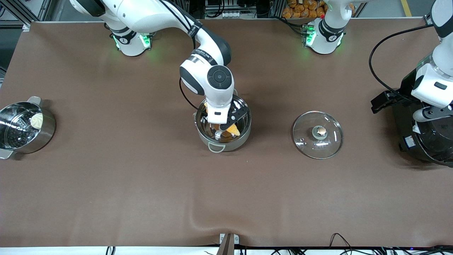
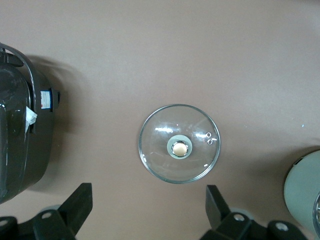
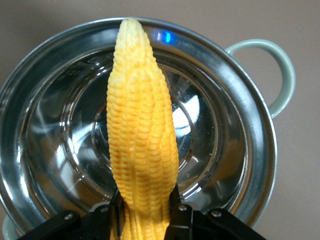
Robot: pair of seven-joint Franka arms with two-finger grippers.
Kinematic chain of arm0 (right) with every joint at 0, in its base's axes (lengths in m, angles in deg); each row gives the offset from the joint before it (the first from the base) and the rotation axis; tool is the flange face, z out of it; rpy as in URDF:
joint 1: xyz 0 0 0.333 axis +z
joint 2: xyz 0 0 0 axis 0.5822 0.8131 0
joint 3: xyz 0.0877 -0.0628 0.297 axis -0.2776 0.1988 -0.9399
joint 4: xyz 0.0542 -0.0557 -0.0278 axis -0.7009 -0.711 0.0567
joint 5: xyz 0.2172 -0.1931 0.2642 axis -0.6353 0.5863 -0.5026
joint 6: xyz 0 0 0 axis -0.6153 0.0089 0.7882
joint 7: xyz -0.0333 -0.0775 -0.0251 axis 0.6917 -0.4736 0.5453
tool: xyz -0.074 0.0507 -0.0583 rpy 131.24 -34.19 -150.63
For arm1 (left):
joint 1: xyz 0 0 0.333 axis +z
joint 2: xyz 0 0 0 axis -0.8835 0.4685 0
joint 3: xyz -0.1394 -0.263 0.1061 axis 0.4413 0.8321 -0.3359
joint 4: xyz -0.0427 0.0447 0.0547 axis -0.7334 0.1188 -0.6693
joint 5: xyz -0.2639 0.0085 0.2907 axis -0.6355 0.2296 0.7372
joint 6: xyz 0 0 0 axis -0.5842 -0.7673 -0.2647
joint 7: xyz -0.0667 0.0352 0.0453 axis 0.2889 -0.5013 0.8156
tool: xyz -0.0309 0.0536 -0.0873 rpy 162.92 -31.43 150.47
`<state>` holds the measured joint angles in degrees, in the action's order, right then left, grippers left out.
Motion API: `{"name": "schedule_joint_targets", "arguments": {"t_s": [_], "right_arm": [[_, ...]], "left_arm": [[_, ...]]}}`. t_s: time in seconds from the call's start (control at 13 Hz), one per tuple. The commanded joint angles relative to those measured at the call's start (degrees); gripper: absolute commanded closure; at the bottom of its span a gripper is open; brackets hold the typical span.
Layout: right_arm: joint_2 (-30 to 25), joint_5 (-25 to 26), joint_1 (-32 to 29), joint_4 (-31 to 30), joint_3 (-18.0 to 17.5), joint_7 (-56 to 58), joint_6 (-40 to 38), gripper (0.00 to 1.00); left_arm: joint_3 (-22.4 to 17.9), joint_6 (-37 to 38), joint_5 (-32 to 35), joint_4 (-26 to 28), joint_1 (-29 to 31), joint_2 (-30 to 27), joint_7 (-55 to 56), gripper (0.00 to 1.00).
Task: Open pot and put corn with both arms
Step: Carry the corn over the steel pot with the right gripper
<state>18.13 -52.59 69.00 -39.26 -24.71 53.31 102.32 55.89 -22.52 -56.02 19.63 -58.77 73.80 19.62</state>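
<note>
The pot (image 1: 226,144) stands open at the table's middle, its steel inside showing in the right wrist view (image 3: 240,130). My right gripper (image 1: 228,127) is shut on the yellow corn (image 1: 234,130) at its thick end and holds it over the pot's opening, tip pointing across the bowl (image 3: 142,135). The glass lid (image 1: 329,141) lies flat on the table beside the pot, toward the left arm's end. My left gripper (image 1: 381,102) is open and empty, up in the air between the lid and the rice cooker. The left wrist view shows the lid (image 2: 195,160) beneath it.
A steel steamer pot (image 1: 46,131) with a white bun (image 1: 36,120) stands at the right arm's end. A big black rice cooker (image 1: 424,141) stands at the left arm's end, partly under the left arm; it also shows in the left wrist view (image 2: 20,140).
</note>
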Motion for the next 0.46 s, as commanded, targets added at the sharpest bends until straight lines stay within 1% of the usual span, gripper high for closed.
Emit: {"name": "schedule_joint_targets", "arguments": {"t_s": [0.0,0.23,0.38], "right_arm": [[0.75,1.76,1.76,1.2,0.92,-2.72,-0.88,0.0],[-0.3,1.76,2.72,-0.21,0.92,-9.32,-2.02,0.0],[-2.05,1.68,1.94,-0.65,1.18,-9.33,-3.51,0.0]], "left_arm": [[0.03,1.05,-0.47,-0.29,0.31,-0.87,-1.2,0.0],[0.03,1.05,-0.03,-0.55,0.31,-0.96,-2.33,0.0],[-0.24,1.14,-0.03,-1.95,0.31,-1.05,-5.4,0.0]]}}
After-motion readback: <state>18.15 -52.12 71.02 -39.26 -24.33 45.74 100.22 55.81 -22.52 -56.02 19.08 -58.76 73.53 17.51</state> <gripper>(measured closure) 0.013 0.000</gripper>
